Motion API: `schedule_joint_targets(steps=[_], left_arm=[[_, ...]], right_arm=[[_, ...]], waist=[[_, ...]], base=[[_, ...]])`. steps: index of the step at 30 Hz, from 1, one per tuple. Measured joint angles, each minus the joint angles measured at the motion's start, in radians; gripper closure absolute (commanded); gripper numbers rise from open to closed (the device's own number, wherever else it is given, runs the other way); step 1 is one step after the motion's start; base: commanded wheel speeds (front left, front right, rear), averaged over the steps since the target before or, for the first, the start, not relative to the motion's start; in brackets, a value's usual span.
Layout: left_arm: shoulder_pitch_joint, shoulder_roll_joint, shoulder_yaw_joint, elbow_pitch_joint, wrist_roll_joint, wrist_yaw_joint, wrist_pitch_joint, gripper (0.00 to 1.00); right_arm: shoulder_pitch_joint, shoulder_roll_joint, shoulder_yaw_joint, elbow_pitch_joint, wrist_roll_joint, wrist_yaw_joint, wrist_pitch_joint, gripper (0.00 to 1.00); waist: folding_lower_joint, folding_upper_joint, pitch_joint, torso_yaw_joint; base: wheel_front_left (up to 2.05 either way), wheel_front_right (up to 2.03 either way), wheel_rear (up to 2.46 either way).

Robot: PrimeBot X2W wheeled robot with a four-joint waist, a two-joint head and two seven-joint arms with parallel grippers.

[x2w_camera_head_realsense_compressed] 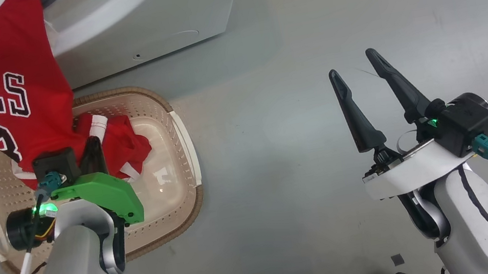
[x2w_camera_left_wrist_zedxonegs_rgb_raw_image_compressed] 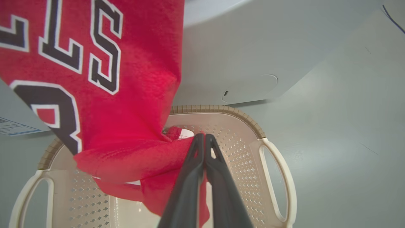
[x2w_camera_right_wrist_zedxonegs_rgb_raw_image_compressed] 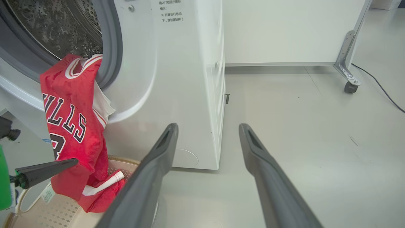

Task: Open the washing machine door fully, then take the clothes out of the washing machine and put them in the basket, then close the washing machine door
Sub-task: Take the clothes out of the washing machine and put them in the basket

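left gripper (x2w_camera_left_wrist_zedxonegs_rgb_raw_image_compressed: 204, 136) fingers pressed together, pinching the low end of the jersey (x2w_camera_left_wrist_zedxonegs_rgb_raw_image_compressed: 126, 95) right over the basket (x2w_camera_left_wrist_zedxonegs_rgb_raw_image_compressed: 221, 110). jersey is strung out: collar end hooked on the gasket (x2w_camera_right_wrist_zedxonegs_rgb_raw_image_compressed: 112, 47) of the washing machine (x2w_camera_right_wrist_zedxonegs_rgb_raw_image_compressed: 190, 95), bottom bunched in the basket beside another red garment (x2w_camera_head_realsense_compressed: 128, 144). low grip makes sense, cloth should drop inside the rim on release. right gripper (x2w_camera_head_realsense_compressed: 353, 62) spread wide, holding nothing, parked over bare floor (x2w_camera_head_realsense_compressed: 268, 103), likely to stay clear of the cloth. drum (x2w_camera_right_wrist_zedxonegs_rgb_raw_image_compressed: 63, 28) open, door not closed yet.
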Motion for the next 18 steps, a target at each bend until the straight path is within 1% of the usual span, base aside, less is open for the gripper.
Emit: schedule_joint_targets(steps=[2, 4, 7, 8, 9, 10, 18], left_arm=[[-0.022, -0.001, 0.001, 0.036, -0.001, 0.0, 0.0, 1.0], [-0.037, -0.003, 0.008, 0.067, -0.009, 0.0, 0.0, 0.75], [-0.051, -0.003, 0.018, 0.109, -0.019, 0.0, -0.002, 0.44], [-0.056, -0.003, 0.021, 0.122, -0.019, 0.0, -0.006, 0.24], [-0.06, -0.003, 0.022, 0.134, -0.019, 0.0, -0.009, 0.06], [-0.064, -0.003, 0.023, 0.147, -0.021, 0.0, -0.014, 0.0], [-0.079, -0.006, 0.031, 0.229, -0.035, -0.01, -0.068, 0.0]], right_arm=[[0.0, 0.0, -0.003, 0.001, 0.0, 0.0, 0.0, 0.0], [0.0, 0.0, -0.003, 0.003, 0.0, 0.0, 0.0, 0.0], [-0.001, 0.0, -0.002, 0.007, 0.005, 0.0, 0.0, 0.0], [-0.001, 0.0, -0.002, 0.007, 0.009, 0.0, 0.0, 0.0], [-0.002, 0.0, -0.002, 0.008, 0.009, 0.0, 0.0, 0.0], [-0.003, 0.0, -0.002, 0.009, 0.009, 0.0, 0.0, 0.0], [-0.012, 0.0, -0.003, 0.029, 0.01, 0.0, 0.0, 0.0]], waist=[[0.0, 0.0, 0.008, -0.007], [0.0, 0.0, 0.013, -0.012], [0.0, 0.0, 0.016, -0.018], [0.0, 0.0, 0.016, -0.019], [0.0, 0.0, 0.016, -0.019], [0.0, 0.0, 0.016, -0.02], [0.0, 0.0, -0.002, -0.019]], base=[[0.0, 0.0, 0.0], [0.0, 0.0, 0.0], [0.0, 0.0, 0.0], [0.0, 0.0, 0.0], [0.0, 0.0, 0.0], [0.0, 0.0, 0.0], [0.0, 0.0, 0.0]])
